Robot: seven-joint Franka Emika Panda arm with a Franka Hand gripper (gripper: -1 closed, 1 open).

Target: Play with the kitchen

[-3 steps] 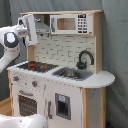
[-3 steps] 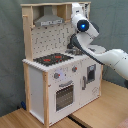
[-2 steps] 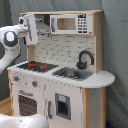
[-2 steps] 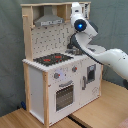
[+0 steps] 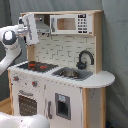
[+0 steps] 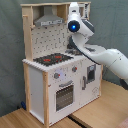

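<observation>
Grey curtain cloth hangs behind everything in both exterior views, and pale wooden tabletops (image 6: 95,112) show under the set-up in the second exterior view.

At the first exterior view's left, the white robot arm (image 5: 10,42) rises past the frame edge, its lower links cut off at the bottom corner. Its gripper (image 5: 28,27) sits up high at the top left corner of the tall toy play kitchen of white panels and light wood (image 5: 60,75), just beside the grey extractor hood (image 5: 42,31). The pincer is released, though the arm's own head blocks it in the second exterior view.

The kitchen fills the middle of both views, standing on the tabletops against the curtain. Below the hood lies the black hob with red rings (image 5: 37,65), with two red knobs (image 5: 24,81) and the dark-windowed oven door (image 5: 27,104) underneath. Next comes the metal sink (image 5: 70,74), then the curved black tap (image 5: 85,59), in front of the white pegboard back (image 5: 60,50). Above sits a toy microwave with a keypad (image 5: 70,23).

In the second exterior view the arm (image 6: 100,50) reaches in from the right and hides the sink and tap; a blue light (image 6: 74,26) glows on its head.
</observation>
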